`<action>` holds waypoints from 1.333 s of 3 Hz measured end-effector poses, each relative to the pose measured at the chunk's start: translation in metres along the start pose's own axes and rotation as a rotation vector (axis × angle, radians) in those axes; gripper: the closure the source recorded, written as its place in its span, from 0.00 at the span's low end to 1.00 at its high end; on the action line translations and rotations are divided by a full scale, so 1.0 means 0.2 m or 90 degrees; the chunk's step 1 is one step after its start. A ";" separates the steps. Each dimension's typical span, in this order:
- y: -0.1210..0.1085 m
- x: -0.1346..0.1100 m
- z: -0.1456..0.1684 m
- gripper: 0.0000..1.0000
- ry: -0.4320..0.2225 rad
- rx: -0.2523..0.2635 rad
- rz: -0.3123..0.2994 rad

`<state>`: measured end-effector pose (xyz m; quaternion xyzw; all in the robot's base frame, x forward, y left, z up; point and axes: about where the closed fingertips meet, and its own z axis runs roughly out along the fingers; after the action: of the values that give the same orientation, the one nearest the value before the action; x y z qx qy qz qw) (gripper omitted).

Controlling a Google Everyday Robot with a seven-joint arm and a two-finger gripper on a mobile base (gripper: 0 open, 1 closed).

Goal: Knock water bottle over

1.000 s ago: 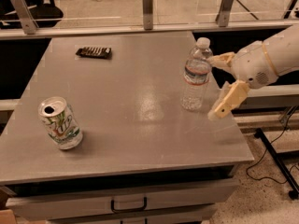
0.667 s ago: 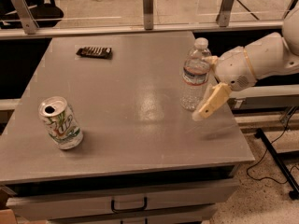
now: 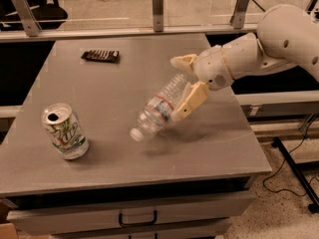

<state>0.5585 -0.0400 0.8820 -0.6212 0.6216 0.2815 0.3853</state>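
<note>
The water bottle (image 3: 158, 109) is a clear ribbed plastic bottle with a red-white-blue label. It is tilted steeply over the grey table (image 3: 119, 83), its white cap (image 3: 135, 134) pointing down to the front left near the tabletop. My gripper (image 3: 176, 89) reaches in from the right, open, with one cream finger (image 3: 182, 61) behind the bottle's base and the other finger (image 3: 191, 101) in front of it, against the bottle's side. It grips nothing.
A white-and-green soda can (image 3: 65, 131) stands upright at the table's front left. A flat black object (image 3: 100, 56) lies at the back left. A rail with metal posts (image 3: 157, 1) runs behind the table. A drawer handle (image 3: 137, 217) is below the front edge.
The bottle stood upright at the right of the table; now it is toppling toward the front left. My gripper has swept left into it.
</note>
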 end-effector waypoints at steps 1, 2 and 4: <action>-0.05 -0.07 0.10 0.00 -0.012 -0.003 -0.001; -0.07 -0.06 0.11 0.00 -0.012 0.002 0.007; -0.12 -0.04 -0.11 0.00 0.013 0.029 -0.014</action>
<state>0.5794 -0.0559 0.9033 -0.6216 0.6251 0.2569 0.3960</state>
